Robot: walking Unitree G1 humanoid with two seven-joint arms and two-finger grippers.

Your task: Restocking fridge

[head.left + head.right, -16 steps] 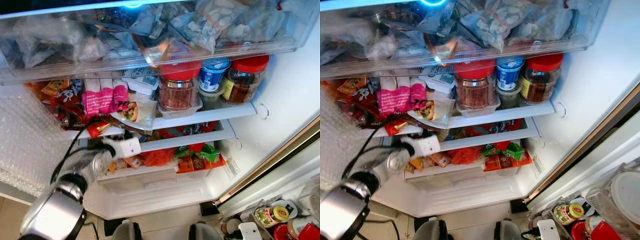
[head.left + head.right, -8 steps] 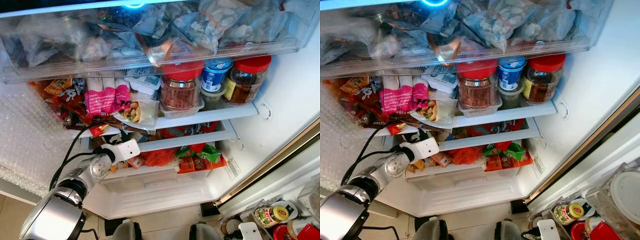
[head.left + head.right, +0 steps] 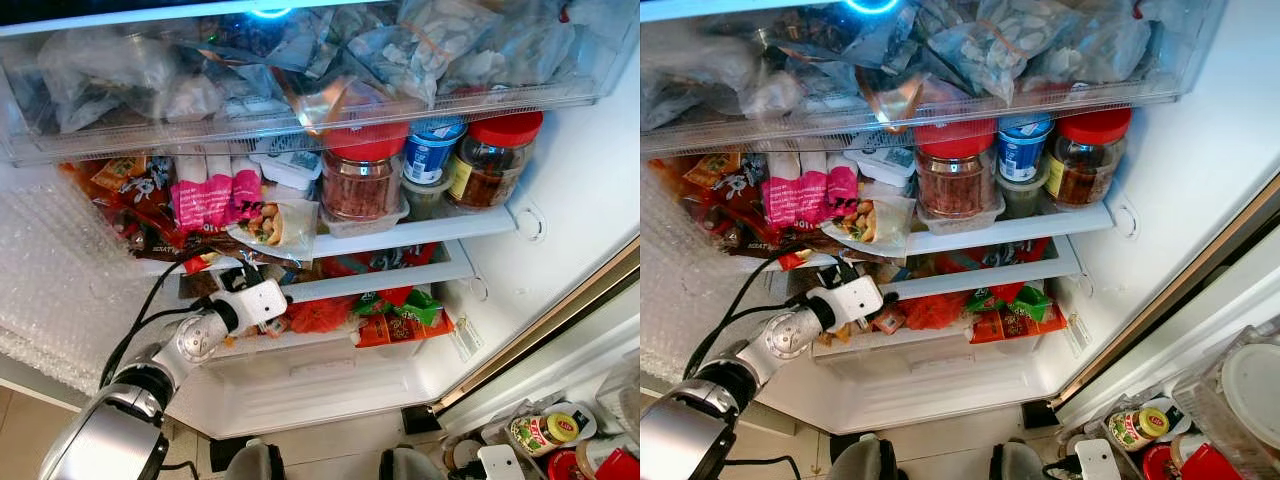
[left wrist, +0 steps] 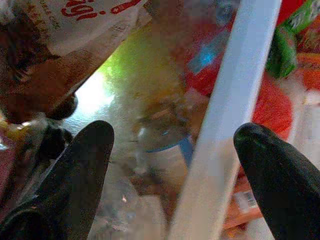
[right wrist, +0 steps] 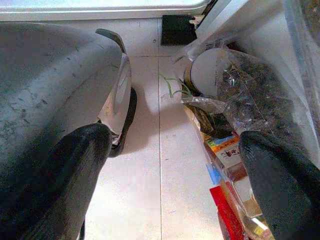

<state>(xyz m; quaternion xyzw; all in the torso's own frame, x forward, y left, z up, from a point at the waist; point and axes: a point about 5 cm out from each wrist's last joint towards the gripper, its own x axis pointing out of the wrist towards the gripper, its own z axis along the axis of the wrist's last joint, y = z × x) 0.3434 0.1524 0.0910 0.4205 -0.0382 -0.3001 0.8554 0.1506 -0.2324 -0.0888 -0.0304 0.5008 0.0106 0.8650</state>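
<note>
The fridge stands open before me. My left gripper reaches into the left end of the lower shelf, under a wrapped sandwich and pink packets. In the left wrist view that gripper is open, with nothing held; the white shelf rail runs between its fingers, and a small blurred jar lies beyond. Orange and green snack packets fill the shelf to the right of it. My right gripper hangs open over the floor.
Two red-lidded jars and a blue tub stand on the shelf above. A clear drawer of bagged food tops it. Bubble wrap lies left. Jars and packets crowd the floor on the right.
My left gripper has moved to the right and further in along the lower shelf. The food on the shelves has stayed put.
</note>
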